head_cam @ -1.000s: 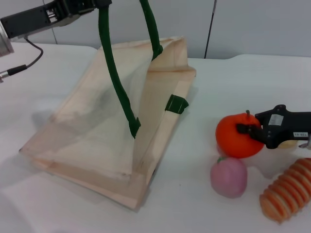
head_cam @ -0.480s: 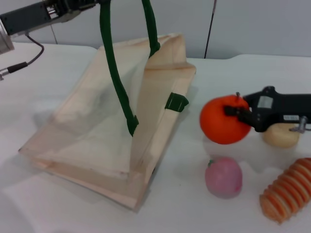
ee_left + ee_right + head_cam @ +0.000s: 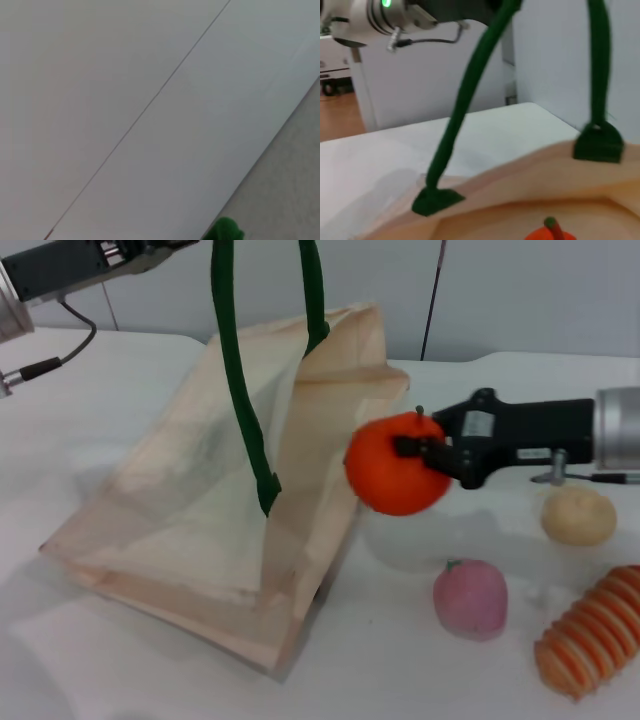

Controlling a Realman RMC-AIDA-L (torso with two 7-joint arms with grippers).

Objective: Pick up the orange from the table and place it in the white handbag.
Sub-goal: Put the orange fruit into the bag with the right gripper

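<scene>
Now, right gripper (image 3: pixel 412 448): fingers pinching glossy round orange toy fruit (image 3: pixel 392 480), lifted beside cream fabric handbag (image 3: pixel 200 490).
Handling: probably light, slippery; grip across middle.
Left gripper: holds up green handle (image 3: pixel 238 380); fingers not visible.

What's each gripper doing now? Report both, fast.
Left gripper: raised at the top left, holding up the green handle of the white handbag.
Right gripper: shut on the orange, beside the handbag.

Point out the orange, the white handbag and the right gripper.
orange (image 3: pixel 388 480), head view, its glossy front.
white handbag (image 3: pixel 190 490), head view, its cream side panel.
right gripper (image 3: pixel 420 447), head view, where its tips meet the orange.
</scene>
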